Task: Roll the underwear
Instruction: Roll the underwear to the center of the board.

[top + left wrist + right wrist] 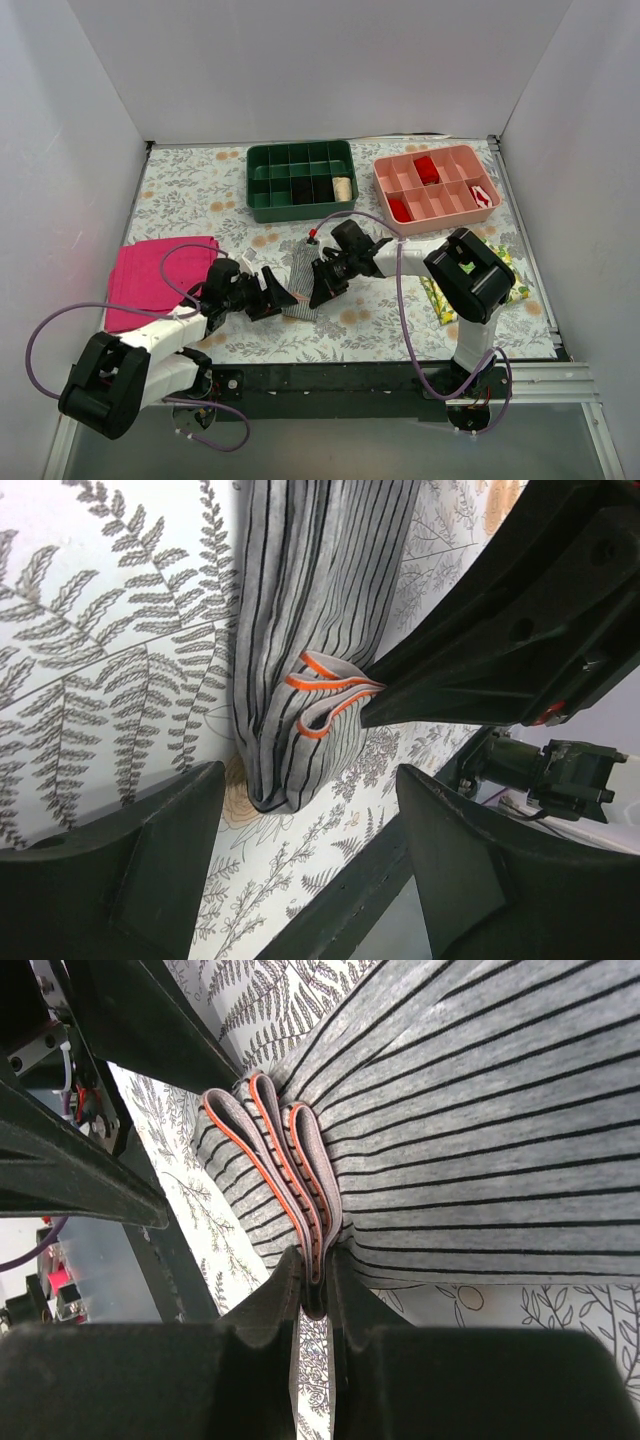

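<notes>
A: Where is the underwear (pixel 298 272) right now?

B: It lies as a long folded strip on the table (pixel 380 325), in the gap between the two grippers. Its end, where the orange trim (pixel 322 688) bunches into loops, sits just ahead of the left gripper (pixel 310 805), in line with the gap between its fingers.

A: Is the left one holding it?

B: No. Its fingers (pixel 150 850) are spread wide, one to each side of the folded end. Neither touches the cloth as far as I can see.

A: And the right gripper (pixel 315 1290)?

B: It is pressed together on the stacked waistband folds, and several layers of trim run straight down into its tips. It reaches in across the front of the left gripper and meets that same end.

A: How will the fabric behave?

B: I'd judge it light, soft and limp, with no stiffness to hold a shape. The layers will likely slide over each other, and a roll would spring loose unless something pins it. The waistband looks the thickest, firmest part, so it should give the best bite.

A: So where to take hold?

B: At that bunched end, across all layers at once and deep enough that none slips out. For rolling, I'd think the left fingers should close over the fold directly ahead of them, beside the right tips. Then the end can be turned along the strip stretching away from both tools. Pinching only the top layer risks unfolding it.
</notes>
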Robot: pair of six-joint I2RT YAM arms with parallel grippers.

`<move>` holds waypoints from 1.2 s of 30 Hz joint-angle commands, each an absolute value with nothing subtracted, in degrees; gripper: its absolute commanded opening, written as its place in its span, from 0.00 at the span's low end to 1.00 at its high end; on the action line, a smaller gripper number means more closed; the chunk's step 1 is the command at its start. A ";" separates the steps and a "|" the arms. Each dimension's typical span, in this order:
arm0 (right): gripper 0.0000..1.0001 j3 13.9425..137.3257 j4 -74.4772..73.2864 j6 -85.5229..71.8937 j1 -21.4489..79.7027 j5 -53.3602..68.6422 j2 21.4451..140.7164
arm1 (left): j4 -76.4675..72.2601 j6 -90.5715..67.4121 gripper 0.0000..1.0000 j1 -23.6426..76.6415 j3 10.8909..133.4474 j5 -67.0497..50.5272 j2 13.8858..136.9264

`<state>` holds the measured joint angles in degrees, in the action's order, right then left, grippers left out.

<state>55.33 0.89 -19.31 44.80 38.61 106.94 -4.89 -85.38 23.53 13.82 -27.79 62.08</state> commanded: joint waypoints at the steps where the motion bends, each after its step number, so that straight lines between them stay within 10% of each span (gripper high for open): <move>1: 0.01 57.48 -3.95 -16.44 44.12 36.04 109.07 | -5.01 -84.46 0.69 23.64 12.83 -26.02 65.82; 12: 0.01 58.18 -6.41 -14.86 43.86 34.81 110.83 | -9.49 -85.69 0.59 23.64 10.46 -25.05 70.40; 24: 0.01 57.57 -5.36 -14.59 43.68 36.03 109.61 | -10.02 -84.82 0.26 23.64 12.21 -25.05 72.16; 36: 0.45 49.93 -7.90 -10.99 44.64 14.35 90.30 | 4.28 -81.04 0.08 23.64 22.84 -24.79 75.05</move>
<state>52.62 -4.38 -14.52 44.47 29.39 99.61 -5.65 -84.31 23.75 19.22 -27.68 74.06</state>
